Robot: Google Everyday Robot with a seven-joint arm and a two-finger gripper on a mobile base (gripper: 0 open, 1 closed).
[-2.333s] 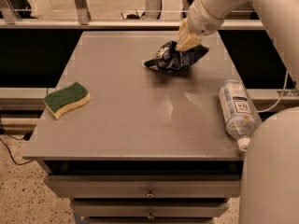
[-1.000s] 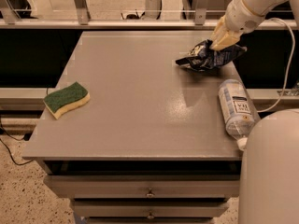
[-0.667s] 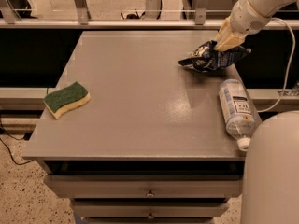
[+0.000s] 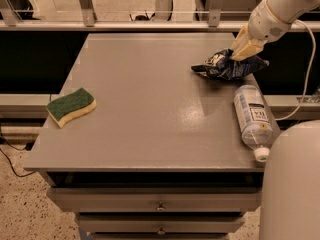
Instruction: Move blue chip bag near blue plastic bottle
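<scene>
Fingers (image 4: 239,48) opening at the crumpled top of the blue chip bag (image 4: 227,66): that is how my gripper (image 4: 234,55) stands in the camera view, reaching in from the table's (image 4: 150,109) 1 o'clock corner. The bag's lower folds touch or just skim the surface; I cannot tell which. It sits at about 2 o'clock on the tabletop, near the right edge.

The blue plastic bottle (image 4: 253,116) lies on its side at 4 o'clock, with its white cap (image 4: 261,154) pointing toward 6 at the front edge. Seen from the bag, the bottle's base is at 5 o'clock, just beside it. A green-and-yellow sponge (image 4: 71,105) rests well apart at 9 o'clock.

The risks, as I judge them: the bottle is round and lies along the right edge, so a nudge from the bag or my wrist could roll it off. I hold only a fold of slick foil, which may slip. Letting go this near the edge could tip the bag over the side.
</scene>
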